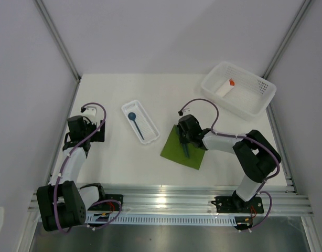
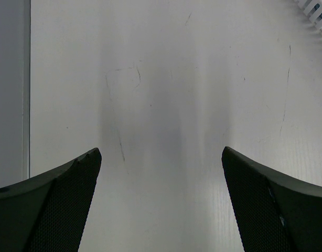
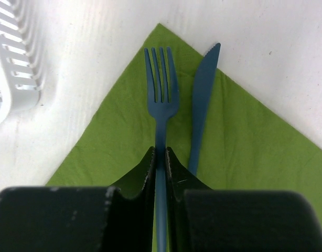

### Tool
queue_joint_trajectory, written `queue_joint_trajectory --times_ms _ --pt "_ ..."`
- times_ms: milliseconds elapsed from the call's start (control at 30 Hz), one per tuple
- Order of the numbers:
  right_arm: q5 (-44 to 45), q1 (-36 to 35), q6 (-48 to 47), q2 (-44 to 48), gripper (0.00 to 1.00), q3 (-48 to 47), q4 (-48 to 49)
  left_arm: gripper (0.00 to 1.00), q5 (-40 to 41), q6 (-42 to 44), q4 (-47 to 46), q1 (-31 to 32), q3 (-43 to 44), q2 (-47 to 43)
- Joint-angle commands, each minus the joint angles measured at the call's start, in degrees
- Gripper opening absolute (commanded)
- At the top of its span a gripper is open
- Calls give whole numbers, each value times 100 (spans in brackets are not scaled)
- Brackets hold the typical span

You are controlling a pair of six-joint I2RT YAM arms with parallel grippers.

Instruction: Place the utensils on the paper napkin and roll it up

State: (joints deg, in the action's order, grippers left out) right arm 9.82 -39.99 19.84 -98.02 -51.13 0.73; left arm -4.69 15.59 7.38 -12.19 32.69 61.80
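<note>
Green napkin [image 3: 114, 136] lies flat and unrolled on the surface [image 2: 161, 79], one corner pointing away from the right arm.

Items on the napkin: a blue knife [image 3: 203, 94] lies along it, tip just past the far edge. A blue fork [image 3: 161, 89] sits just beside the knife and parallel to it, tines toward the same corner.

Right pincer [image 3: 161, 168]: pressed together on the fork's handle, pinching it. Whether the fork rests on the paper or hangs just above it cannot be told.

Left pincer [image 2: 161, 152]: spread wide over bare surface, holding nothing, well apart from the napkin.

Outstanding item: the blue spoon [image 1: 136, 124] lies in the narrow white tray [image 1: 147, 118], left of the napkin, not yet moved.

Assessment: placement is partly done. The knife is down; the fork is in position but not released. Remaining, in my judgement: let go of the fork, carry the spoon across to the napkin, then roll the paper around all three. Rolling has not begun; no edge is lifted or folded.
</note>
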Motion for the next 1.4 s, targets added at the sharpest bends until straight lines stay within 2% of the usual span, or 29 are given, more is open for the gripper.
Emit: queue_joint_trajectory --times_ms 0,467,633,967,1200,1367 --pt "257 -35 -32 266 7 -195 23 99 -85 102 -26 -56 203 25" --pt "-270 -62 -208 -174 11 -274 -12 100 -85 102 -34 -65 203 43" --pt "-218 -71 -173 -279 12 -309 -20 99 -85 110 -34 -65 212 43" --pt "-218 -71 -199 -16 29 -423 -258 100 -94 110 -35 -47 212 60" --pt "71 -71 -305 643 29 -512 -468 99 -94 110 -17 -56 203 51" --pt "345 87 -270 469 23 -520 -636 99 -111 110 -8 -56 203 51"
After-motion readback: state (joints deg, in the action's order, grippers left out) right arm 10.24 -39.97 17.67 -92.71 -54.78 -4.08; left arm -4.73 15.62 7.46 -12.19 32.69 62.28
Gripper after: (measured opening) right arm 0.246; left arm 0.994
